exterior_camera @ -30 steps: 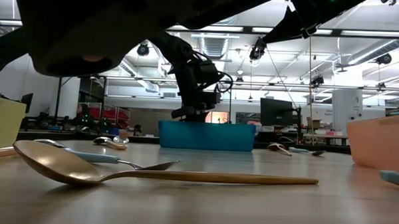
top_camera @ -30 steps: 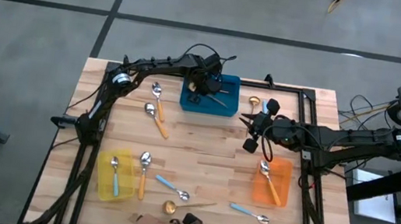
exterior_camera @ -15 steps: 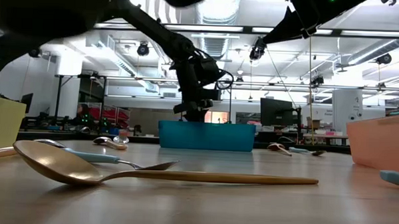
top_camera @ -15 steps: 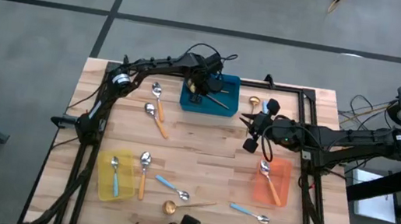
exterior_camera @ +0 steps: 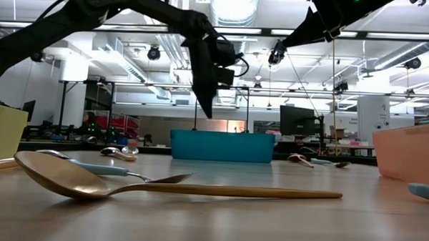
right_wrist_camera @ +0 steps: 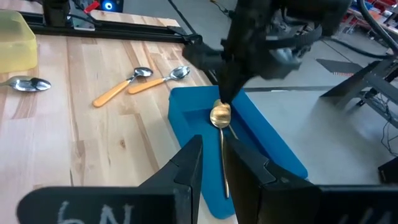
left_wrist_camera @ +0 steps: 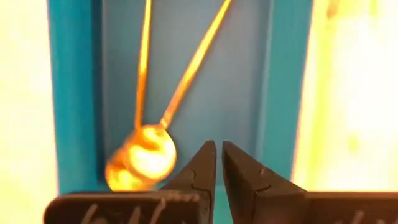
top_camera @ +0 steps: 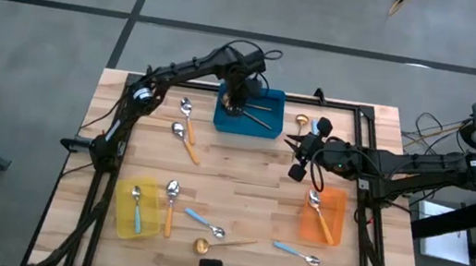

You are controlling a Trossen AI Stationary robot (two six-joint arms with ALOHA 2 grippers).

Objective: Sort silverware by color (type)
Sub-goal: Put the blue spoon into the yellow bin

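Lifting clear is the step in hand, as I judge it: the left gripper (top_camera: 235,107) hangs over the blue bin (top_camera: 222,117), clenched on nothing, with two gold spoons (left_wrist_camera: 144,152) lying in the bin beneath it. To do it well, the arm should rise straight up until its fingertips are above the bin's rim, so they cannot catch a thin handle and flick a spoon back out, then head for a spoon not yet sorted.

The right gripper (top_camera: 300,158) waits near the middle of the bench (top_camera: 240,185); its fingers are slightly apart.

Other spoons lie scattered: orange-handled ones (top_camera: 186,137) beside the blue bin, a gold spoon (exterior_camera: 126,183) at the near edge, blue-handled ones (top_camera: 296,252) close by. One spoon lies in the orange bin (top_camera: 337,201) and one in the yellow bin (top_camera: 151,205).

The gold spoons are polished metal with slim, round handles, likely to slip. The bins are smooth plastic, rectangular and low-walled. The bench is pale wooden planking.
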